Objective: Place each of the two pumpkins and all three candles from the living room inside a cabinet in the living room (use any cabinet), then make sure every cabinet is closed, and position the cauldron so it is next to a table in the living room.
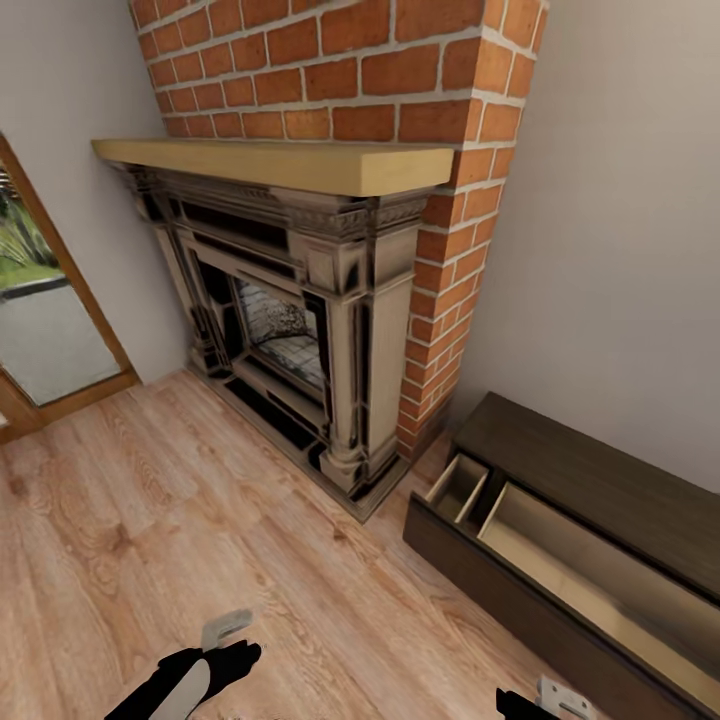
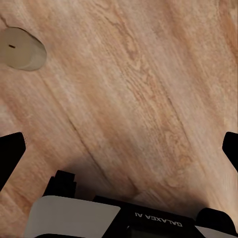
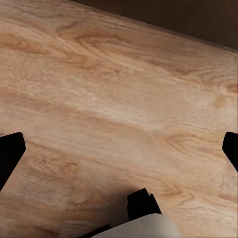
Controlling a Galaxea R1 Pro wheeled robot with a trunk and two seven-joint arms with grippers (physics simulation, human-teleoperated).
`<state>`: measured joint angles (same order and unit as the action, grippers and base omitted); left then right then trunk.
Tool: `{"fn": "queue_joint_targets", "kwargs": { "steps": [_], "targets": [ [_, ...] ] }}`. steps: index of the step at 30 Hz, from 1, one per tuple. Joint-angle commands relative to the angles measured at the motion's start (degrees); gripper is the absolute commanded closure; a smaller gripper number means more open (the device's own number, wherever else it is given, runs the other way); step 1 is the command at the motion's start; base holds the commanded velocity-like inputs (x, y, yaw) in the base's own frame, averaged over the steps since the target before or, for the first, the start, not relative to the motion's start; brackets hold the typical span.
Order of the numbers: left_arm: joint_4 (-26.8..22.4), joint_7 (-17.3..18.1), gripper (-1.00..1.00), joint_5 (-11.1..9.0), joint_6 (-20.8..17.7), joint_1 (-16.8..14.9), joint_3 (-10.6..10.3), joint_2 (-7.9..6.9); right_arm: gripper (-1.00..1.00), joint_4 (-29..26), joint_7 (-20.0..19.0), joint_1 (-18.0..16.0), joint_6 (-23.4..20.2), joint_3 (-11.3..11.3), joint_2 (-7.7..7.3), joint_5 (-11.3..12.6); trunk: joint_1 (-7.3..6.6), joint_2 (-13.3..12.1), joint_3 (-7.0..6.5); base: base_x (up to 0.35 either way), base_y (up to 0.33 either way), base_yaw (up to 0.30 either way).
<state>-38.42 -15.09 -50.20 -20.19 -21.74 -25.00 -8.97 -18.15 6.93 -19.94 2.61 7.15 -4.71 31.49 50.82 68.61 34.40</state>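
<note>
Open-drawered cabinet [image 1: 600,480]; candle [image 2: 21,48], probably upright

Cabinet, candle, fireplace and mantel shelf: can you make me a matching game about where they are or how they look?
Things:
1. cabinet
2. candle
3. fireplace
4. mantel shelf

Descriptions:
A. pale and round, standing on the wood floor
B. dark brown, drawer pulled open
C. light yellowish wood, under the red bricks
D. dark and cream carved frame around a grate

Pairs: 1-B, 2-A, 3-D, 4-C
</note>
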Motion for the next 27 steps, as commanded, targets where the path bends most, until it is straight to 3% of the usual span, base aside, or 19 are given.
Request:
{"fn": "queue_joint_targets", "kwargs": {
  "steps": [1,27],
  "targets": [
    [-0.11,-0.55,-1.00,-0.60,-0.03,-0.06,-0.40,-0.08,-1.00,-0.05,0.30,-0.01,0.20,0.49,-0.04,0.59,0.00,0.03,0.05,0.000,0.000,0.288],
    [-0.12,-0.55,-1.00,-0.60,-0.03,-0.06,-0.49,-0.08,-1.00,-0.05,0.27,-0.01,0.20,0.49,-0.04,0.59,0.00,0.03,0.05,0.040,0.022,0.288]
  ]
}}
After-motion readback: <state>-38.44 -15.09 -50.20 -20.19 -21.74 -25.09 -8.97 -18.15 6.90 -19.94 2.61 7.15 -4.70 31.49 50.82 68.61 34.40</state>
